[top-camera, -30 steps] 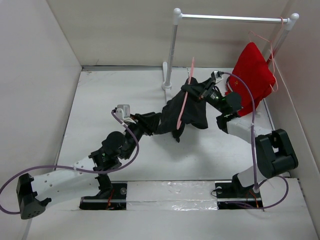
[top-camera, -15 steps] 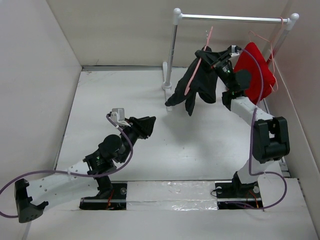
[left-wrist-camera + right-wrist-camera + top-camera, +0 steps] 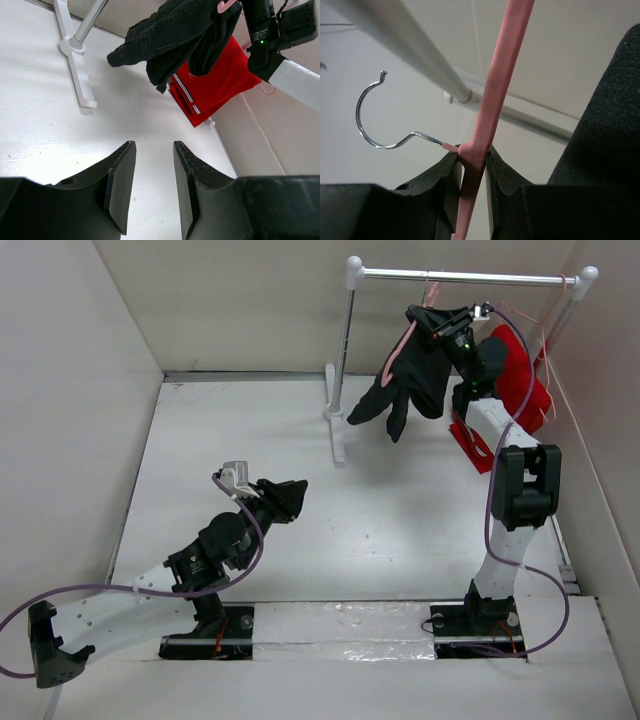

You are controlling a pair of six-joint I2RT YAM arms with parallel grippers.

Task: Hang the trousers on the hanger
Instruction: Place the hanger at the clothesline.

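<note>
Grips the hanger with the right gripper, fingers clamped on the pink neck beside the wire hook. Holds it high at the far right corner, hook near the rail. Carries the trousers draped over the hanger, beside a red garment. Poises the left gripper over the middle of the table, fingers apart.

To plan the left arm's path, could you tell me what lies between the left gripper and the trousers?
Only bare table, as the left wrist view shows; the rack foot lies just to one side of the trousers.
</note>
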